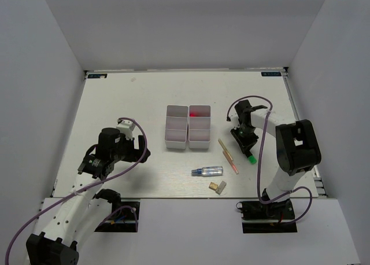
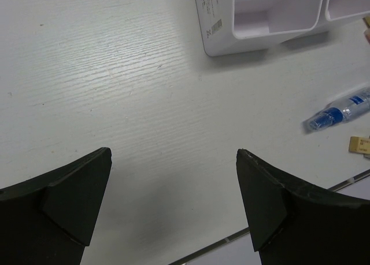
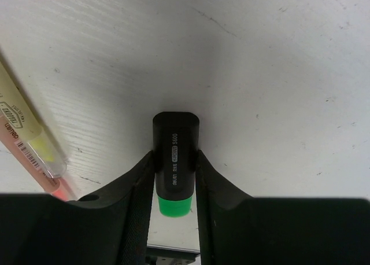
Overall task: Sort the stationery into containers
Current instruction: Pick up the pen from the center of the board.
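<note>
now | right hand (image 3: 175, 158) clenched on green-capped marker (image 3: 175, 136), marker between its fingers (image 3: 132, 190) | left hand (image 2: 173, 155) spread wide

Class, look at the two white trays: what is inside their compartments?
A red item lies in the far compartment of the right tray, but it is too blurred to identify. The other five compartments look empty from above, though the walls hide slivers of their floors.

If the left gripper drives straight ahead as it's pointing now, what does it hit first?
Likely bare white tabletop: the open left gripper looks angled down at it. Skimming level, the white plastic divided tray comes next. Depth is unclear.
</note>
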